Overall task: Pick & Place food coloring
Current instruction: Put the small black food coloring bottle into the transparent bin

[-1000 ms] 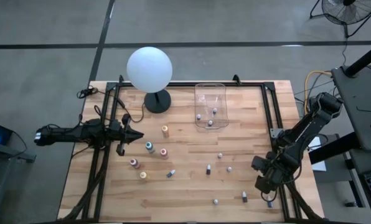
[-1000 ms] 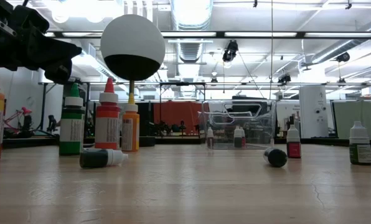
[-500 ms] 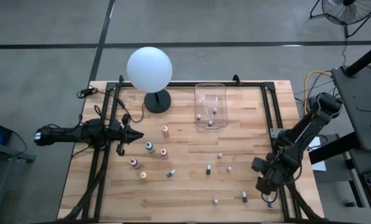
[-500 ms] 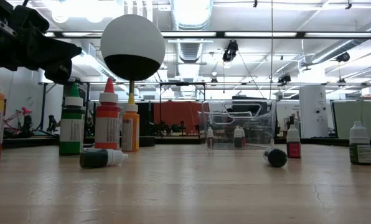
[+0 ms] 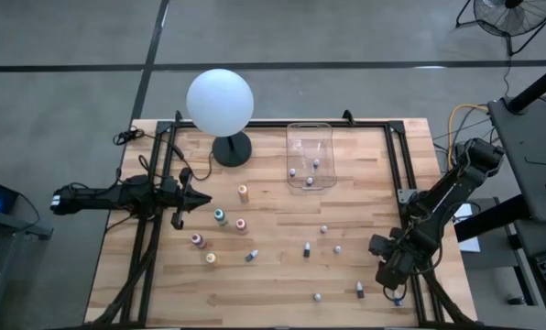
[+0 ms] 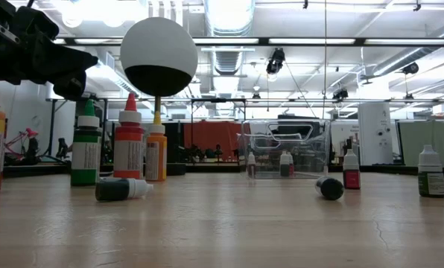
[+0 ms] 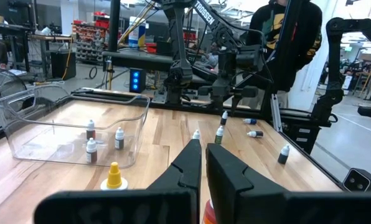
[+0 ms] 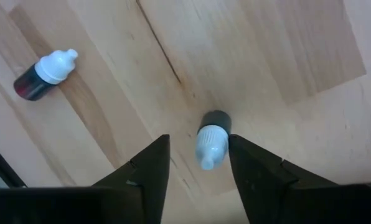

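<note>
Small food coloring bottles stand and lie scattered on the wooden table [image 5: 282, 275]: orange [image 5: 243, 192], teal [image 5: 220, 216], pink [image 5: 241, 225] and several tiny dark-and-white ones [image 5: 306, 248]. My right gripper [image 5: 389, 278] is open near the table's near right corner. It points down, with its fingers on either side of a tiny dark bottle with a white cap [image 8: 211, 138]. Another tiny bottle [image 8: 43, 74] lies beside it. My left gripper [image 5: 204, 197] is shut and empty above the table's left side, short of the orange bottle.
A clear plastic bin [image 5: 310, 137] with three tiny bottles in it sits at the far middle. A white globe lamp [image 5: 220, 101] stands to its left. Black frame rails [image 5: 403, 174] run along the table's sides. A person stands beyond the table in the left wrist view [image 7: 291, 37].
</note>
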You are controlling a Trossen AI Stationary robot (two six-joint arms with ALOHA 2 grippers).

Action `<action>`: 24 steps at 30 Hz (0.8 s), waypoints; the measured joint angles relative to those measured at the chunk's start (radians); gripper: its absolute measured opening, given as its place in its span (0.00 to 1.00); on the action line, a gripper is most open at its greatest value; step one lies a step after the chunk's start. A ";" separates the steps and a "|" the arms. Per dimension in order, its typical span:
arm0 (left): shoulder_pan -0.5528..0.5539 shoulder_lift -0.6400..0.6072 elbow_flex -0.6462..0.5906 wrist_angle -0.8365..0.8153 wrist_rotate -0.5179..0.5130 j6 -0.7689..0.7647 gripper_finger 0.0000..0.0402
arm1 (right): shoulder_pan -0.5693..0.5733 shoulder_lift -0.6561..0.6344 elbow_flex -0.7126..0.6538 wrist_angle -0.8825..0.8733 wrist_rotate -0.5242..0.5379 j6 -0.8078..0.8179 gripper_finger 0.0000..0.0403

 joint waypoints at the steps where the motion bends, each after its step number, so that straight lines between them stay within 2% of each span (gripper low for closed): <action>1: 0.000 0.000 0.000 0.000 0.000 0.000 0.00 | 0.000 0.000 0.000 0.000 0.000 0.000 0.36; 18: 0.000 0.000 0.000 0.000 0.000 0.000 0.00 | 0.000 -0.001 0.002 -0.001 0.001 -0.015 0.15; 24: 0.000 0.000 0.000 0.000 0.000 0.000 0.00 | -0.002 -0.001 0.002 -0.004 -0.019 -0.048 0.14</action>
